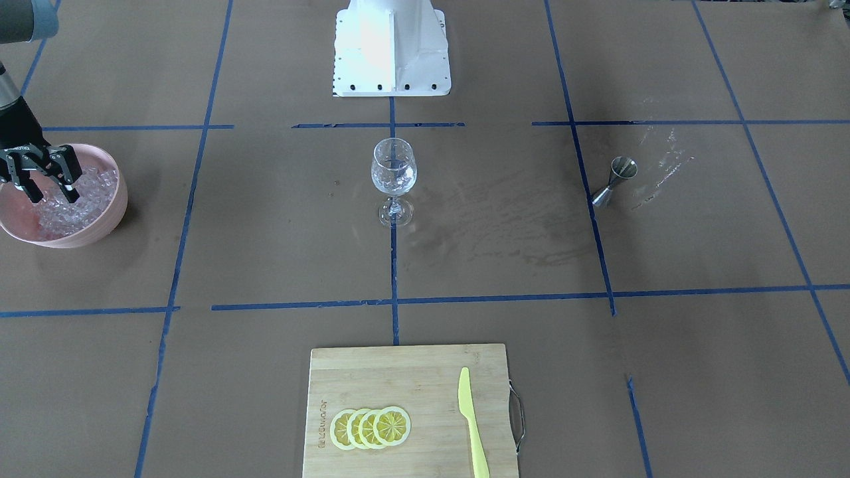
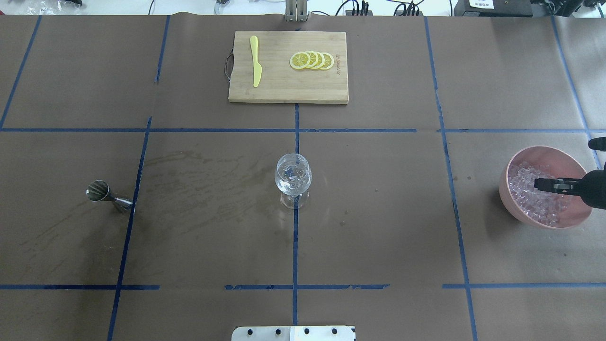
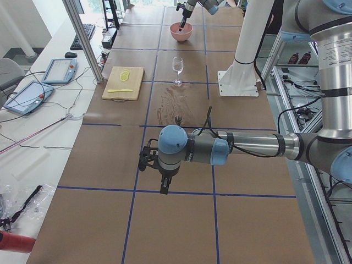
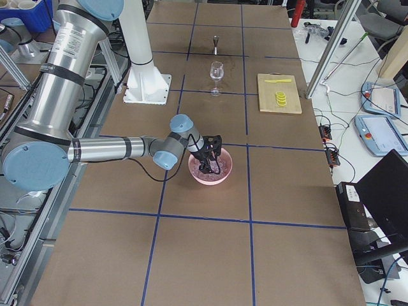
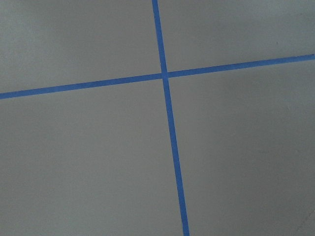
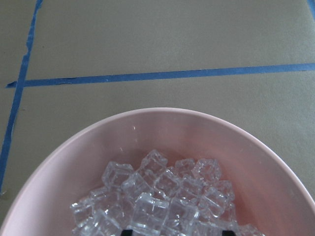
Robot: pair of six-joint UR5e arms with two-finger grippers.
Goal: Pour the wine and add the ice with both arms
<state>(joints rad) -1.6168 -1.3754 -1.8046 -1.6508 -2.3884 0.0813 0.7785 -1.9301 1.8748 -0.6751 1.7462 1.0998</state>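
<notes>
A pink bowl full of ice stands at the table's right end. My right gripper is open, pointing down, with its fingertips at the ice. In the right wrist view the ice fills the bowl. A clear stemmed wine glass stands upright at the table's middle. A steel jigger stands on the left side. No dark wine shows in any view. My left gripper hangs over bare table at the left end; I cannot tell whether it is open or shut.
A wooden cutting board with lemon slices and a yellow knife lies at the far edge. The white robot base is at the near edge. Blue tape lines cross the brown table.
</notes>
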